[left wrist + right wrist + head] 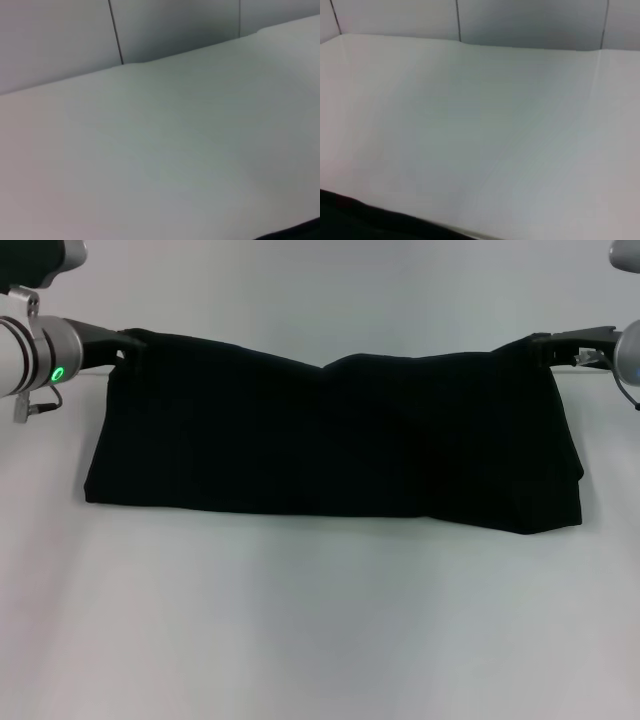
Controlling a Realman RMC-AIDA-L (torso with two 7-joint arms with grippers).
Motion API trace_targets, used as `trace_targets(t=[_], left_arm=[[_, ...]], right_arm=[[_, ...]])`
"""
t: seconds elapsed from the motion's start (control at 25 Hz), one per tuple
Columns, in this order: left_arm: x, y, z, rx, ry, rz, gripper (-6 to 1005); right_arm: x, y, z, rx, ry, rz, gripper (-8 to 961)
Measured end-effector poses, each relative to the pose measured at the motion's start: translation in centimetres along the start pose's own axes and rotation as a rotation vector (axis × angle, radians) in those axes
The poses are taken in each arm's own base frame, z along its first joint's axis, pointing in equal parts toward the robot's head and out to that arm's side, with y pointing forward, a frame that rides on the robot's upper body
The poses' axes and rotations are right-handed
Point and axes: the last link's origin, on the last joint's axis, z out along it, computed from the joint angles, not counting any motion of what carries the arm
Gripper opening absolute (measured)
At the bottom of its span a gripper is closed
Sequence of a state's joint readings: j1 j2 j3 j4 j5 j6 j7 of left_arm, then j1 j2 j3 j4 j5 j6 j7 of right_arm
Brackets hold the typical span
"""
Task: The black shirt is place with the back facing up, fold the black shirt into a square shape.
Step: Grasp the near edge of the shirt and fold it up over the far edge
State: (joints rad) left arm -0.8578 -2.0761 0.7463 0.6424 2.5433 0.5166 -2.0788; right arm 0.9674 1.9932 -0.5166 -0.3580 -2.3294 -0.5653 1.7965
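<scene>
Item 1, the black shirt (335,435): lying across the middle of the bench (320,620) as a wide, low band, running from 9 o'clock to 3 o'clock in the head view. Its near edge is resting on the bench; its far edge is sagging in the middle and rising toward both ends, with a diagonal crease crossing near the centre. No lettering is showing. A dark sliver of it is also showing at the edge of each wrist view (365,222).

Item 2, my left gripper (132,344): sitting at 10 o'clock, at the far left corner of the shirt. I am pinching that corner between closed fingers and holding it well off the bench.

Item 3, my right gripper (548,344): sitting at 2 o'clock, at the far right corner. I am clamping that corner in the same way, closed on the fabric.

Item 4, progress, as I am judging it: the shirt is already looking doubled lengthwise, since the band is much shallower than a full shirt would be, so at least one fold appears done. The shape is still a long rectangle, not a square. What is remaining, I am estimating, is laying the held edge flat and bringing one end over the other, from 9 o'clock toward 3 o'clock or the reverse, then smoothing out the centre crease.
</scene>
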Motion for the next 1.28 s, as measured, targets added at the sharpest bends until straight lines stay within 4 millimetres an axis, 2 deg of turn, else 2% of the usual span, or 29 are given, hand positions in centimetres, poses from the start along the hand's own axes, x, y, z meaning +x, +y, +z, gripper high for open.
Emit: trace_targets(t=[0.4, 0.92, 1.28], left_arm=[[0.7, -0.7, 0.0, 0.045, 0.028, 0.008, 9], [-1.1, 0.0, 0.8, 0.086, 0.009, 0.004, 15], [-1.0, -0.5, 0.8, 0.1, 0.014, -0.002, 19]], right_arm=[[-1.6, -0.3, 0.0, 0.022, -0.026, -0.021, 29], [-0.7, 0.3, 0.8, 0.061, -0.008, -0.001, 29], [-0.7, -0.3, 0.5, 0.071, -0.023, 0.037, 29]])
